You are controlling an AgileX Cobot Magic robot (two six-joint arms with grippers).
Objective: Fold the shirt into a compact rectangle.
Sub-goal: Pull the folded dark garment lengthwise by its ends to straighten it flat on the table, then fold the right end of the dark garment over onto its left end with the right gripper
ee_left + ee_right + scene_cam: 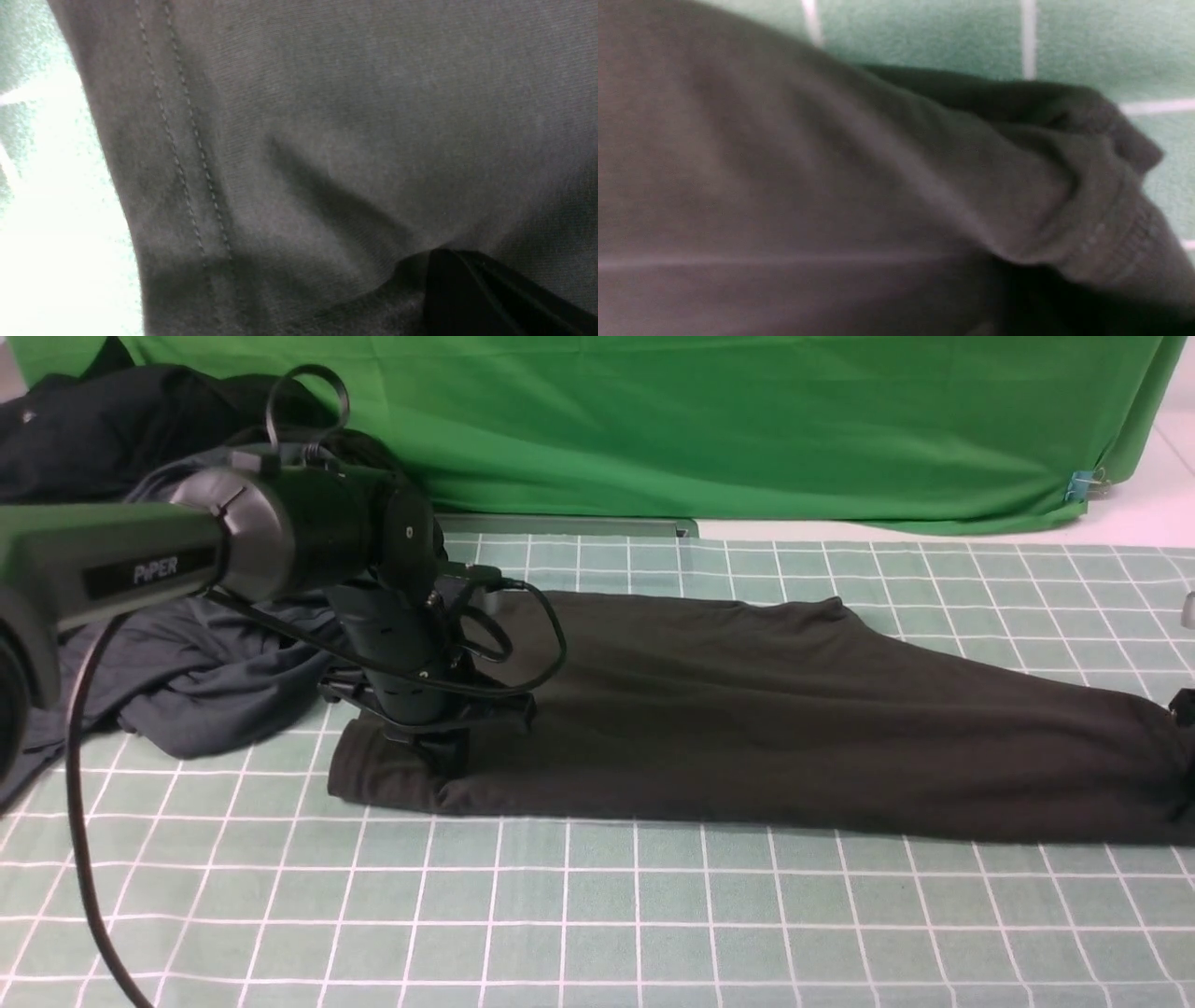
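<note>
The dark brownish-black shirt [747,709] lies as a long folded band across the checked mat, from centre-left to the right edge. Its logo and neck label are hidden. My left gripper [446,761] points down into the shirt's left end, shut on a pinch of cloth. In the left wrist view the shirt [327,116] fills the frame with a double-stitched hem, and puckers at one dark fingertip [467,294]. Only a sliver of my right gripper [1186,709] shows, at the shirt's right end. In the right wrist view, bunched shirt cloth [784,163] with a ribbed edge covers its fingers.
A slate blue-grey garment [215,681] is crumpled just left of the shirt, under my left arm. A darker garment [112,420] is heaped at the back left. A green backdrop [653,420] hangs behind the green checked mat [597,915]. A black cable [79,821] droops at the front left.
</note>
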